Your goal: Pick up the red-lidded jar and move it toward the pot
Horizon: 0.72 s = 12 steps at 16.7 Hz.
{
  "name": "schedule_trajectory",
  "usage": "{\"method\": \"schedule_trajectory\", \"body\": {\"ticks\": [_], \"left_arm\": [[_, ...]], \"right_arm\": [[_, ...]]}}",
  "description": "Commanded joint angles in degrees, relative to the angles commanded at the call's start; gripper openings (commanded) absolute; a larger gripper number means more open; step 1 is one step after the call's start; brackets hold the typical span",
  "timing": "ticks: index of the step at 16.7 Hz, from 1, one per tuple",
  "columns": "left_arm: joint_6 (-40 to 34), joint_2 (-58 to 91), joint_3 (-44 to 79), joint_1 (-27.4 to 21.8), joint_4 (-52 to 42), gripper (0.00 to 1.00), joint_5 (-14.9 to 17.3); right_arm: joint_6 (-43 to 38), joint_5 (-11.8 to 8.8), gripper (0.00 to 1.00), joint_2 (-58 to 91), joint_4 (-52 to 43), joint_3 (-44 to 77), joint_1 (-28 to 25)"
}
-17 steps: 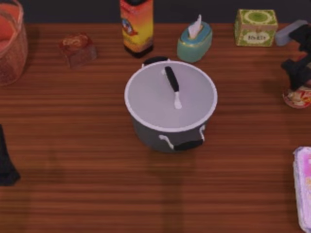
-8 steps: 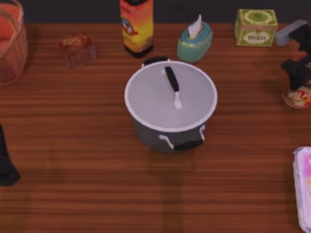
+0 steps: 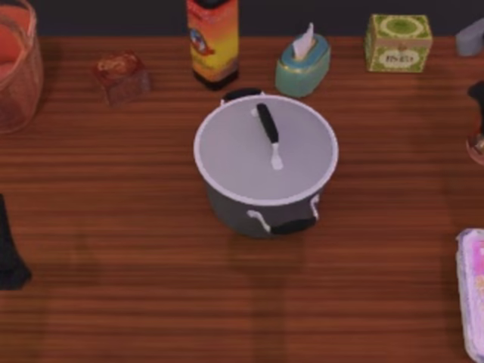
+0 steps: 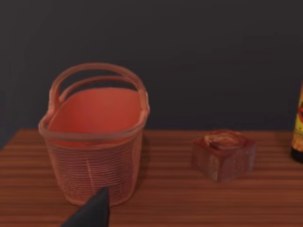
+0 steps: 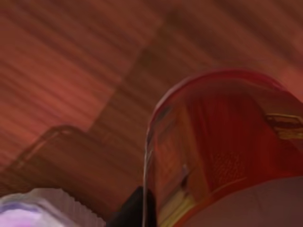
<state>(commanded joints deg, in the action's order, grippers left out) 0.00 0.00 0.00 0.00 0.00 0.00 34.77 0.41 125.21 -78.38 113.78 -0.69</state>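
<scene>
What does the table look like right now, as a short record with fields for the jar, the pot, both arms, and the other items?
jar: red-lidded jar at the table's right edge, fills the right wrist view
pot: pot mid-table, lid on
right gripper: at the jar by the right edge, barely in the top view
left gripper: left gripper parked at the left edge
others: orange basket, brown cube container, tall bottle, tissue holder, green box

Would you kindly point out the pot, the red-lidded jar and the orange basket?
pot (image 3: 265, 151): top view, on its pale lid.
red-lidded jar (image 5: 227, 142): right wrist view, on its glass side.
orange basket (image 4: 94, 161): left wrist view, on its mesh wall.
</scene>
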Motion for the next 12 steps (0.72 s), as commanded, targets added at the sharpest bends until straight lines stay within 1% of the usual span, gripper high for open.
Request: {"method": "schedule_trajectory", "body": {"ticks": [4,10,12], "left_arm": [[0.00,0.00,0.00,0.00,0.00,1.00,0.00],[0.00,0.00,0.00,0.00,0.00,1.00,0.00],[0.00,0.00,0.00,0.00,0.00,1.00,0.00]], "right_arm": [[0.05,0.00,0.00,-8.23,-1.20,-7.88,-0.32],[-0.17,-0.03,0.00,-8.58,-1.24,-8.23,-0.06],[-2.15,-0.05,0.00,-7.91,-1.14,-7.90,-0.79]]}}
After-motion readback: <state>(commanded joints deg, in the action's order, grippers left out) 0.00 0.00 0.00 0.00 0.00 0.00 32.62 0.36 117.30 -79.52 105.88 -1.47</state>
